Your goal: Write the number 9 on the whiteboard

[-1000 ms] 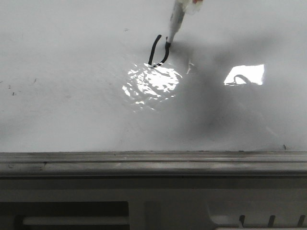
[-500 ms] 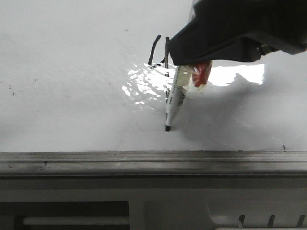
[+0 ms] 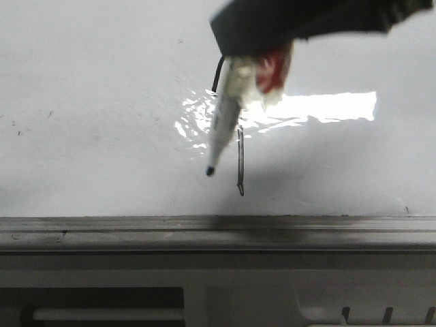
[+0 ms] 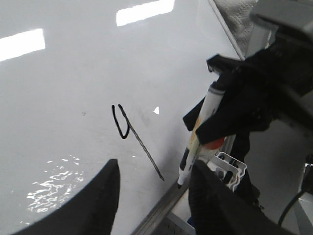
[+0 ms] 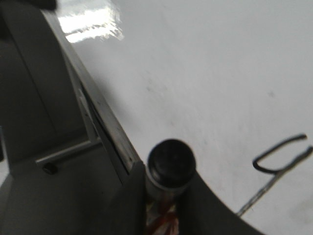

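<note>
The right hand point(image 3: 255, 65) is a matte black casing that narrows toward its fingers, blurred in the front view. A red patch and pale translucent wrapping sit just under its tip. Seen from the left wrist, the same right hand point(image 4: 215, 137) is built of angular black plates with sharp corners, and a thin dark cable hangs beside it. Its fingers point(image 5: 132, 205) show in the right wrist view as two smooth dark grey slabs with curved inner edges.

The left hand point(image 4: 154, 200) has two broad fingers point(image 4: 100, 205), black, rounded and smooth, without markings.
</note>
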